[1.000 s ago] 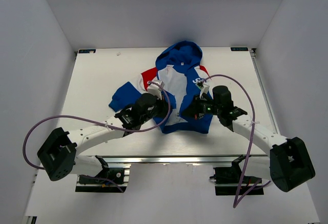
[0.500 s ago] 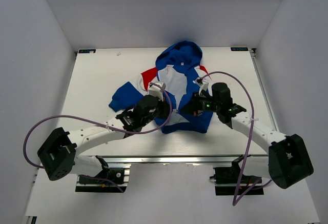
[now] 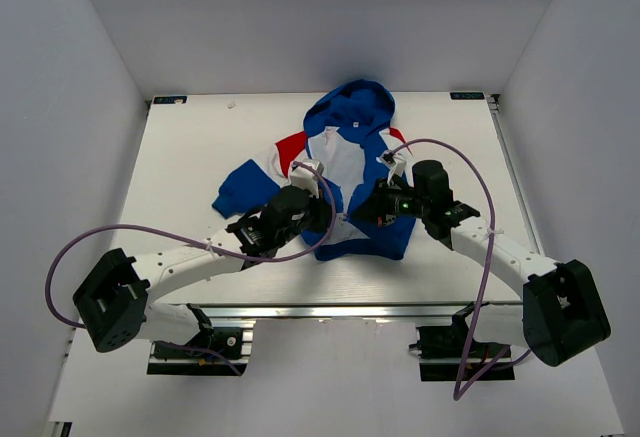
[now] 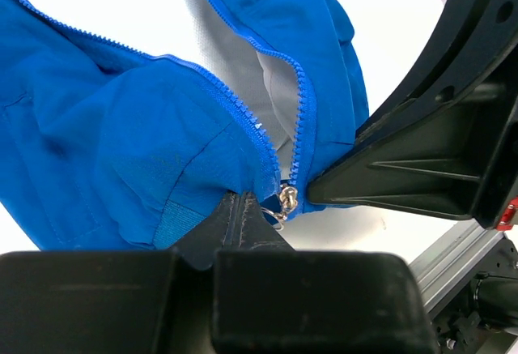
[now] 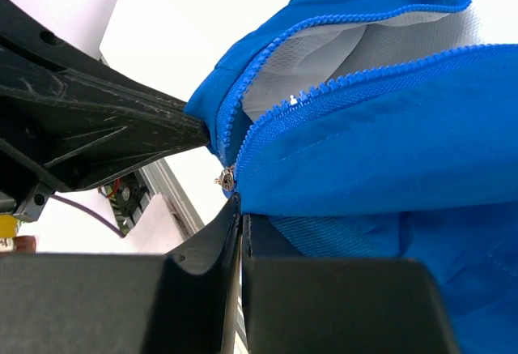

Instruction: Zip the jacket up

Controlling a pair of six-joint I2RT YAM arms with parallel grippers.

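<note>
The jacket (image 3: 352, 153) lies open on the white table (image 3: 190, 157), hood at the far end, blue with red shoulders and white lining. Both grippers meet at its bottom hem. My left gripper (image 3: 326, 217) (image 4: 243, 205) is shut on the blue hem of one front panel, right beside the silver zipper slider (image 4: 286, 201). My right gripper (image 3: 368, 211) (image 5: 241, 211) is shut on the hem of the other panel, just below the slider (image 5: 227, 180). The two rows of blue zipper teeth (image 4: 301, 119) run apart above the slider, with white lining between them.
Purple cables (image 3: 150, 232) loop from both arms over the near part of the table. An aluminium rail (image 3: 330, 311) runs along the table's near edge. White walls enclose the back and sides. In each wrist view the other gripper's black body (image 4: 429, 151) (image 5: 89, 127) sits very close.
My right gripper has shifted a little left and away from me with its hem, closing on the left gripper. The left arm has barely moved. Both grippers stay shut.
</note>
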